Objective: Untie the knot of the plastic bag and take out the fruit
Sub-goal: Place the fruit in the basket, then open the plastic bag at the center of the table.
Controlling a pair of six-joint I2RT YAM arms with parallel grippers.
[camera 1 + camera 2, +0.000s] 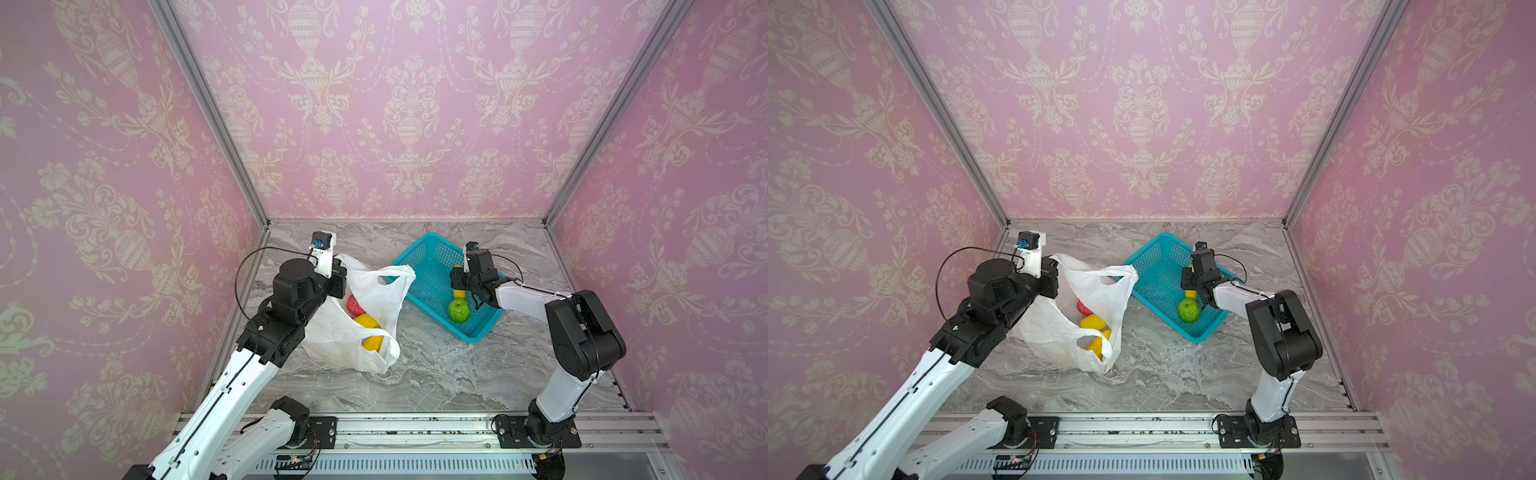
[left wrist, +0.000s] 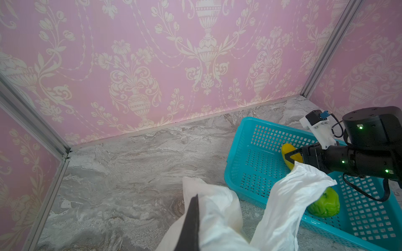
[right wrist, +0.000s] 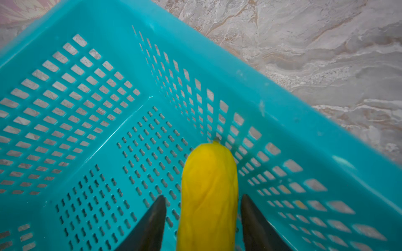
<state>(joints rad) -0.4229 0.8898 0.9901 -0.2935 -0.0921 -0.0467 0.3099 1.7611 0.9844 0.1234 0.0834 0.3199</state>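
Wrist views, left claw [image 2: 194,219] pinching bag [image 2: 219,208], right claw [image 3: 203,217] spread around yellow fruit [image 3: 208,184]

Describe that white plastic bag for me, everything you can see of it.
The plastic bag is thin, crinkly, translucent white, slumped on the grey marble table with its mouth wide open, handles apart. The left tool pinches one handle upward; the other handle leans across the teal basket's corner. Fruit, red and yellow, shows inside.
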